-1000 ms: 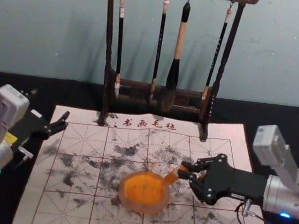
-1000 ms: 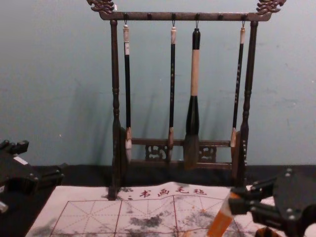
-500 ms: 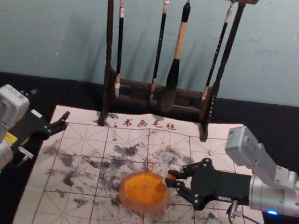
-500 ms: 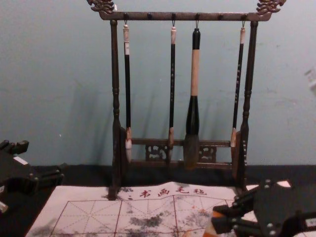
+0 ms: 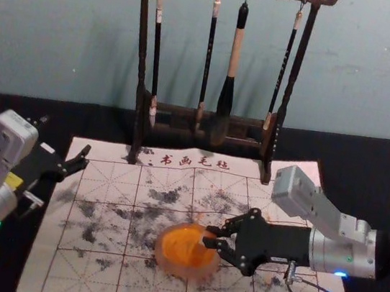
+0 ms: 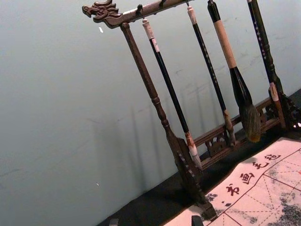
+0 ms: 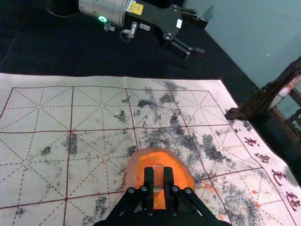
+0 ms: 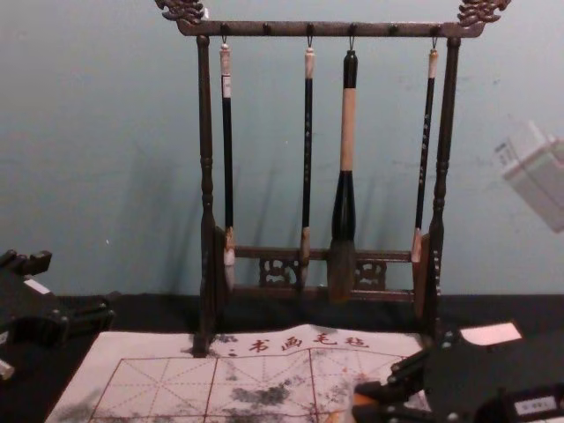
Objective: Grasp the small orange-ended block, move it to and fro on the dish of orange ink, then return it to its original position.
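Head view: right hand brought in from three o'clock to the two o'clock side of the ink dish; left hand parked at nine o'clock in frame, fingers spread. Right wrist view: small orange-ended block gripped between the fingers, seen against the orange ink, contact can't be told. Chest view: block's orange end seen at five o'clock, brush rack at twelve.

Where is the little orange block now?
In the head and right wrist views, the block is gripped in the right end effector, over the right side of the orange ink dish.
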Robot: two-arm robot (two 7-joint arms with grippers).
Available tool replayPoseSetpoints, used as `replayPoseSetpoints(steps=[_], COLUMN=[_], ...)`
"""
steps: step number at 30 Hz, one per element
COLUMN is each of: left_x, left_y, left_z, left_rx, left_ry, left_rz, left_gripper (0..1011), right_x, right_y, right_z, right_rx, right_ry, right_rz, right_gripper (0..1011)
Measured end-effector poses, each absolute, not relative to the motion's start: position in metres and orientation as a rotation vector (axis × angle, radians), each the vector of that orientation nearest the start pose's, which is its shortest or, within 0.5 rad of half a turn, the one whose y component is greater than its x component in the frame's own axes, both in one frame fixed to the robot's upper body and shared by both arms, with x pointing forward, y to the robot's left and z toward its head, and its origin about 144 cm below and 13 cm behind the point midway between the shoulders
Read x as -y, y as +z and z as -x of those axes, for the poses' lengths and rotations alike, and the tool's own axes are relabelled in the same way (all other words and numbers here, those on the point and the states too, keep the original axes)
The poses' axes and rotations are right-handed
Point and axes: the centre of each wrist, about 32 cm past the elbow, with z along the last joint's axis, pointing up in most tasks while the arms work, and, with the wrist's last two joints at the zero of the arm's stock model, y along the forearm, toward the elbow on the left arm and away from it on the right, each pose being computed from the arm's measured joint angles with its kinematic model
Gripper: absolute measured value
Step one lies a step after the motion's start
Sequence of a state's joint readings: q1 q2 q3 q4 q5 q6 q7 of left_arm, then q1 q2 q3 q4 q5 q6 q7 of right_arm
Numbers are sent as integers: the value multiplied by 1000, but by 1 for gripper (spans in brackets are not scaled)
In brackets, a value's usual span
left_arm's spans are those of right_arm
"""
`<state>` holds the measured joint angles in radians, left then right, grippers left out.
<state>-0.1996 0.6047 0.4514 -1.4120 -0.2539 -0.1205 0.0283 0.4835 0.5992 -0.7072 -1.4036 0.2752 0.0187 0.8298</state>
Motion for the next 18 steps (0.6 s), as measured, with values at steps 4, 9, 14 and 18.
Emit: replayPoseSetpoints(steps=[4, 9, 14, 18], left_x=[-310, -310, -310, -310], left_y=[1140, 1140, 1140, 1140], left_z=[-489, -489, -489, -489], left_rx=[285, 285, 285, 285], left_ry=[1248, 1248, 1248, 1248], left_rz=[-304, -304, -305, -304], left_gripper=[1001, 1001, 1001, 1001], right_x=[248, 244, 242, 239], right_y=[1193, 1193, 1193, 1193], right_z=[-540, -541, -542, -544], right_rx=[180, 185, 188, 190], right_ry=[-251, -242, -236, -232], right_rz=[467, 473, 477, 480], right_gripper=[88, 90, 88, 90])
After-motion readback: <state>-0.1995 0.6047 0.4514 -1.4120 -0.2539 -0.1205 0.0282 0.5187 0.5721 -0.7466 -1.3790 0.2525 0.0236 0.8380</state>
